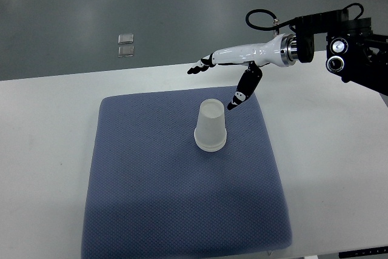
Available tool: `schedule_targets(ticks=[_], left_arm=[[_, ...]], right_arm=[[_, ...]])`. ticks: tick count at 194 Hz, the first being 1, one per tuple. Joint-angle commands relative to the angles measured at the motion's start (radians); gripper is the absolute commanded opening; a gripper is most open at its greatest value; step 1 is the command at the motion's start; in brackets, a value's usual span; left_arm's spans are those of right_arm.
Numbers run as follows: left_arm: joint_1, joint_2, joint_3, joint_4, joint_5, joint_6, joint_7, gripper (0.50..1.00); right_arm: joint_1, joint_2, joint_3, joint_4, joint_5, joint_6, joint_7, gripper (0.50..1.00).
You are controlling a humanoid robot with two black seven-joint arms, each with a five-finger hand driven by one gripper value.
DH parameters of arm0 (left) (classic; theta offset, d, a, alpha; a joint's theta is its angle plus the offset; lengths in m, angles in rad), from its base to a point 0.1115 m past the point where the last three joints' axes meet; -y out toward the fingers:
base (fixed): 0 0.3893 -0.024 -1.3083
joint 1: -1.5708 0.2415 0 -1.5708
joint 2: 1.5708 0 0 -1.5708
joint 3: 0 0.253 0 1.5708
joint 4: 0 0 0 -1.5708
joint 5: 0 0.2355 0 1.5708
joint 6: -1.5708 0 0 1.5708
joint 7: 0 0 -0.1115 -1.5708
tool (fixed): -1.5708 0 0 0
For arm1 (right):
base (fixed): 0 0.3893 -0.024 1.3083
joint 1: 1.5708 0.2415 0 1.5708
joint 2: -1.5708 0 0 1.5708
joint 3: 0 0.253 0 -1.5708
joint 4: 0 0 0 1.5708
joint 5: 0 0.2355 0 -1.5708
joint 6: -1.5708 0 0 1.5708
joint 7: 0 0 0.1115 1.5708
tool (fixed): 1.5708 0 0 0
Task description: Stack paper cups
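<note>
1. In the upper left of the frame, on the grey floor (73, 10) beyond the table, two small square silvery plates (126, 45) lie one just behind the other.
2. A white table (42, 150) fills the lower part of the frame, and a blue-grey textured mat (151, 210) lies on it, covering the centre and running close to the bottom edge.
3. A translucent white cup (210, 125) stands upside down on the mat, slightly right of centre in its upper half, wide rim down on the cloth. Whether it is one cup or several nested ones cannot be told.
4. The right hand (233, 65), white with black fingertips, enters from the upper right of the frame. Its fingers (200, 67) are spread and reach left above the table's far edge, while the thumb (242, 92) points down towards the mat, just right of the cup's top. It holds nothing and is clear of the cup.
5. At the right edge, the wrist meets a black arm (357, 47) with cables.
</note>
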Motion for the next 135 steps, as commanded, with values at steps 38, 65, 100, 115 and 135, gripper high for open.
schedule_targets(ticks=[38, 65, 100, 115, 135], left_arm=[[0.000, 0.000, 0.000, 0.000, -0.001, 0.000, 0.000, 1.000], [0.000, 0.000, 0.000, 0.000, 0.001, 0.000, 0.000, 1.000], [0.000, 0.000, 0.000, 0.000, 0.001, 0.000, 0.000, 1.000], [0.000, 0.000, 0.000, 0.000, 0.001, 0.000, 0.000, 1.000], [0.000, 0.000, 0.000, 0.000, 0.001, 0.000, 0.000, 1.000]], right_arm=[[-0.073, 0.011, 0.000, -0.165, 0.450, 0.001, -0.046, 0.921], [-0.130, 0.067, 0.001, -0.261, 0.764, -0.013, -0.205, 0.921], [-0.188, 0.142, 0.007, -0.393, 1.062, -0.067, -0.232, 0.921], [-0.213, 0.173, 0.047, -0.450, 1.148, -0.082, -0.233, 0.924], [-0.245, 0.198, 0.104, -0.505, 1.201, -0.084, -0.233, 0.924]])
